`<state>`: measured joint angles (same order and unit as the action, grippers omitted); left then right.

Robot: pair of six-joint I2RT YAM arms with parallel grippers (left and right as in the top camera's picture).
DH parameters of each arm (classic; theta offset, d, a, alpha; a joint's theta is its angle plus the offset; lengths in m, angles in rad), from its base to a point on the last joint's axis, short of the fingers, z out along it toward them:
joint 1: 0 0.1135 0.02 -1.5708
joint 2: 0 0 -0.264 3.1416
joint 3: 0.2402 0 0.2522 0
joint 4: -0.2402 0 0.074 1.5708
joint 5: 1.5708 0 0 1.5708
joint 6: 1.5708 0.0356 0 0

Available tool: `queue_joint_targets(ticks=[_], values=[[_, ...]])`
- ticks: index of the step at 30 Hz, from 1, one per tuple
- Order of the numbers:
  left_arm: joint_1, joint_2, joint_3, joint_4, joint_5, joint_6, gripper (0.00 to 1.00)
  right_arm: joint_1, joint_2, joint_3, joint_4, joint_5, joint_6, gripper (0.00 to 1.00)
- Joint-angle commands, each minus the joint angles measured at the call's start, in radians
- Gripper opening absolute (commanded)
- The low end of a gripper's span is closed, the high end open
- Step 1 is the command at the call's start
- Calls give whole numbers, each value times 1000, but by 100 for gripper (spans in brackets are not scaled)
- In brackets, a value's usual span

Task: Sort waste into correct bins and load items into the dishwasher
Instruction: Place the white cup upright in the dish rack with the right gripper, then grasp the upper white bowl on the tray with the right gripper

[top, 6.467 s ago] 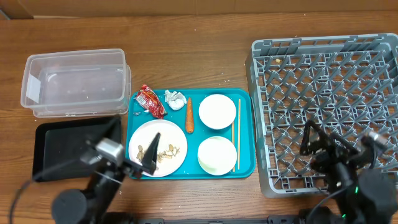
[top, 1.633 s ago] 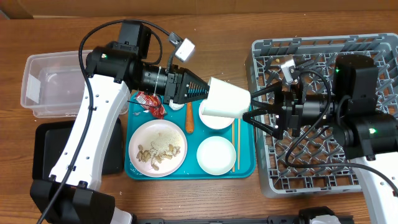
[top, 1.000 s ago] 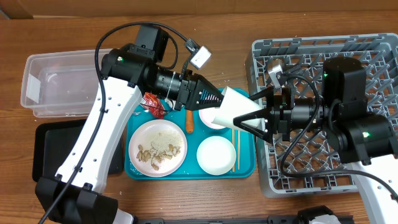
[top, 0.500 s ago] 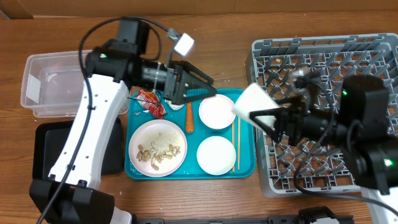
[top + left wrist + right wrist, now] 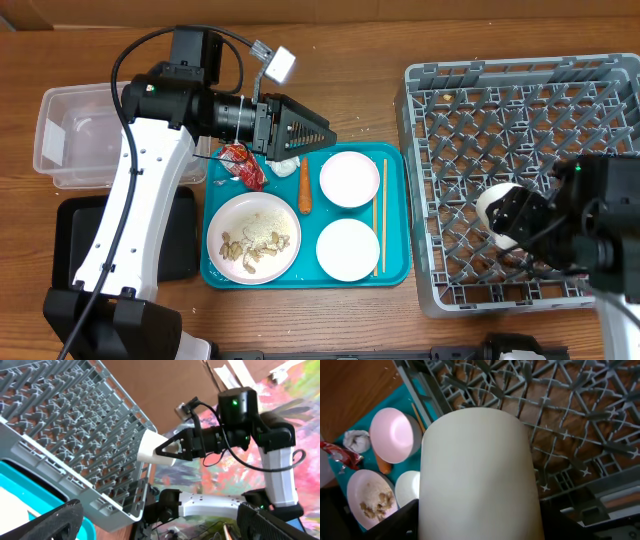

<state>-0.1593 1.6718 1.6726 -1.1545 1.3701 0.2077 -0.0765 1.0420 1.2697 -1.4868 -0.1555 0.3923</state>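
Observation:
My right gripper is shut on the small white cup and holds it over the front middle of the grey dish rack. In the right wrist view the cup fills the centre between my dark fingers, with the rack below. My left gripper is open and empty above the teal tray's back edge. The tray holds two white bowls, a plate with brown scraps and rice, chopsticks, a carrot, a red wrapper and a partly hidden paper wad.
The clear tub stands at the back left, with the black tray in front of it. The teal tray lies between them and the rack. In the left wrist view the right arm holds the cup beyond the rack.
My right gripper has carried the cup to the right, from the tray's edge to over the rack. My left gripper, open after handing the cup over, has drawn back a little.

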Motion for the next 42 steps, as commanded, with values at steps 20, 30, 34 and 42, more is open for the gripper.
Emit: queue_joint_targets(ticks=[20, 30, 34, 42], values=[[-6, -5, -2, -1, -34, -14, 100, 185, 475, 13, 37, 50, -3, 82], [-101, -5, -2, -32, -473, -35, 88, 195, 332, 95, 103, 50, 2, 92], [-202, -3, -2, -42, -1049, -204, 93, 193, 212, 121, 170, 50, 51, 93], [-274, 91, -43, 28, -1318, -403, 81, 193, 40, 122, 225, 50, 106, 99]])
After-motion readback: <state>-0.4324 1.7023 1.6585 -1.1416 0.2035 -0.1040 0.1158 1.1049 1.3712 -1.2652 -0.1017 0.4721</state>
